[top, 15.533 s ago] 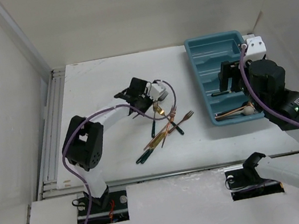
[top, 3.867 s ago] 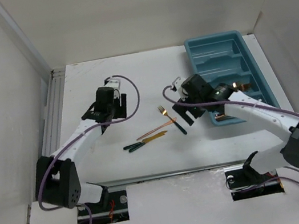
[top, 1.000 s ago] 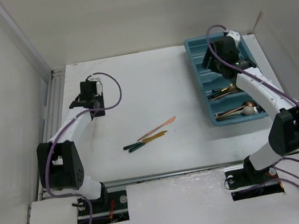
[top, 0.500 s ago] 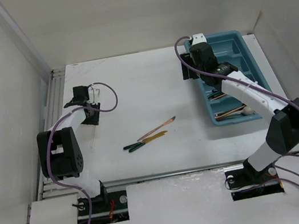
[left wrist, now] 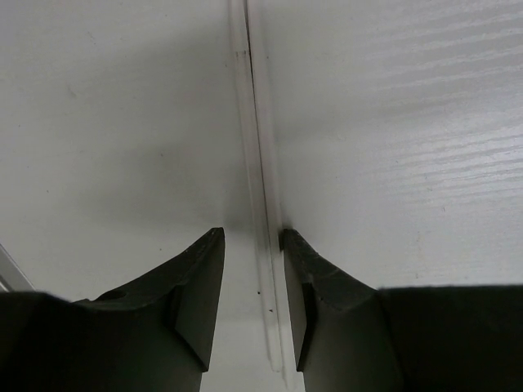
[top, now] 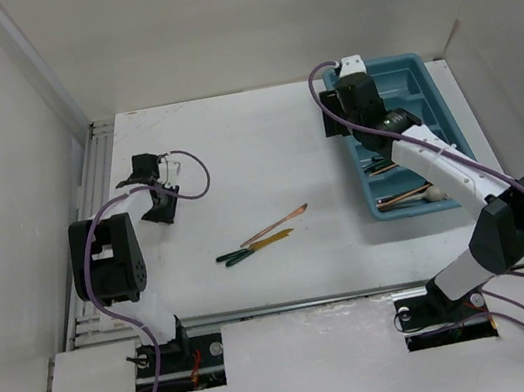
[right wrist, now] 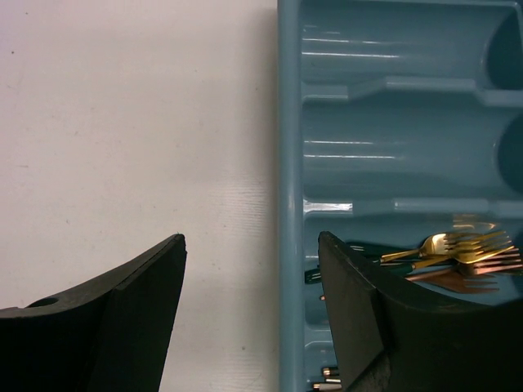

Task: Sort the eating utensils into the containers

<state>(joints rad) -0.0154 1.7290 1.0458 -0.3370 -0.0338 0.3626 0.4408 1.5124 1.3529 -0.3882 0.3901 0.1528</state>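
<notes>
Left gripper (left wrist: 252, 237): fingers a narrow gap apart with a pair of thin pale sticks lying between them, pointed at a white surface.
Right gripper (right wrist: 251, 238): fingers spread wide and empty. It hangs over the left rim of the tray (right wrist: 289, 204), with one finger above the table (top: 232, 140) and the other above the tray.
Tray place: far right of the table, long side running away from the arms.
Forks (right wrist: 458, 249): gold, bunched in one slot just beside the right finger.
Spoons (top: 414, 194): in the nearest slot; spoons as far as the top view lets me tell.
Loose utensils: a copper-coloured piece (top: 275, 222) and a dark-green-handled piece (top: 251, 250) lie mid-table, just beside each other and well apart from both grippers.
</notes>
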